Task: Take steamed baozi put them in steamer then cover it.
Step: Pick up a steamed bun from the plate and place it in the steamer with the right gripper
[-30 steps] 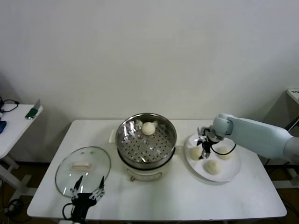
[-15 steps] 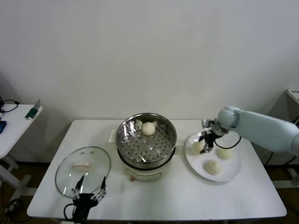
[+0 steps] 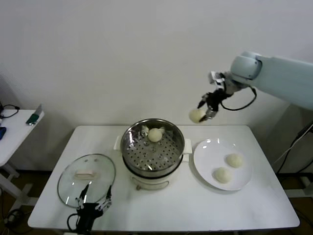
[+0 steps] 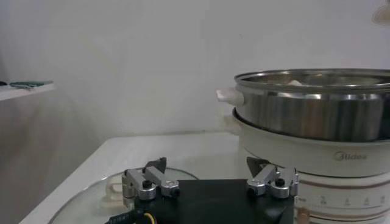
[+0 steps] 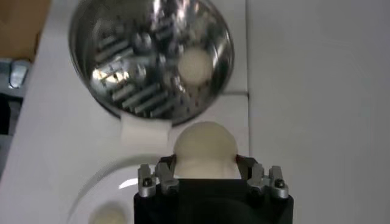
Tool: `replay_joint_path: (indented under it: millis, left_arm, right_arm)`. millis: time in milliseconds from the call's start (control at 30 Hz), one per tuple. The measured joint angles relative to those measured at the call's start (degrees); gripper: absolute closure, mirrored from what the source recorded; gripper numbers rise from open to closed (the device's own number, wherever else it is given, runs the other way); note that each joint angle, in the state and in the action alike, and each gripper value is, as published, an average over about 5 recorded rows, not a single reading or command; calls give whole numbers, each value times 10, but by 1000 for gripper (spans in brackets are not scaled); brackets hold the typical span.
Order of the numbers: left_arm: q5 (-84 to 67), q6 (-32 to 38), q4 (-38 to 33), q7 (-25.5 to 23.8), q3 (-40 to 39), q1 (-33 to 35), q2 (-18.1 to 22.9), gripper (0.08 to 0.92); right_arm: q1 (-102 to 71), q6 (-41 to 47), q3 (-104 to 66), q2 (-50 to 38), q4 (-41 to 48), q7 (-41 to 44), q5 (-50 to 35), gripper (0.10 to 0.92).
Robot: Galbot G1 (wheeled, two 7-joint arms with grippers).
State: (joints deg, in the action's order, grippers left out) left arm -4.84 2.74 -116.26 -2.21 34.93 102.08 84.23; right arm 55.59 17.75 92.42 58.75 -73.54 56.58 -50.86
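Observation:
High above the table, between steamer and plate, my right gripper (image 3: 204, 111) is shut on a pale baozi (image 3: 196, 115); the right wrist view shows that baozi (image 5: 205, 149) clamped between both fingers. The steel steamer (image 3: 153, 150) on its cream base holds one baozi (image 3: 155, 134) on the perforated tray, seen from above as baozi (image 5: 194, 65) in steamer (image 5: 151, 58). Two more baozi (image 3: 234, 160) (image 3: 223, 175) lie on the white plate (image 3: 210, 152). The glass cover (image 3: 87, 174) rests flat at the front left. My left gripper (image 3: 92, 201) stands open at the cover's near rim, holding nothing.
A side table (image 3: 14, 132) with small items stands at the far left, off the main table. The steamer's side (image 4: 317, 119) fills the right part of the left wrist view. Bare tabletop (image 3: 195, 205) lies in front of the steamer and plate.
My right gripper has lifted a baozi off the plate, rising and shifting slightly toward the steamer. Two baozi stay on the plate. The left arm has not moved.

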Motion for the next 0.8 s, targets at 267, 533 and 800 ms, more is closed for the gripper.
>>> replay_joint_path:
  millis: [267,533,800]
  left_arm:
    - [-7,1,-6,0,5,3,-2,177]
    - [-9,3,-6,0,5,3,-2,177]
    - [-6,4,-1,0,1,-1,-2,177]
  right_arm:
    - [-16,43,-1,106,-22,-57,-46,355]
    - [-80,76,-4,172,-10,-117,-38,355]
    - [-155,102,-19,208,22,-175,-10,355]
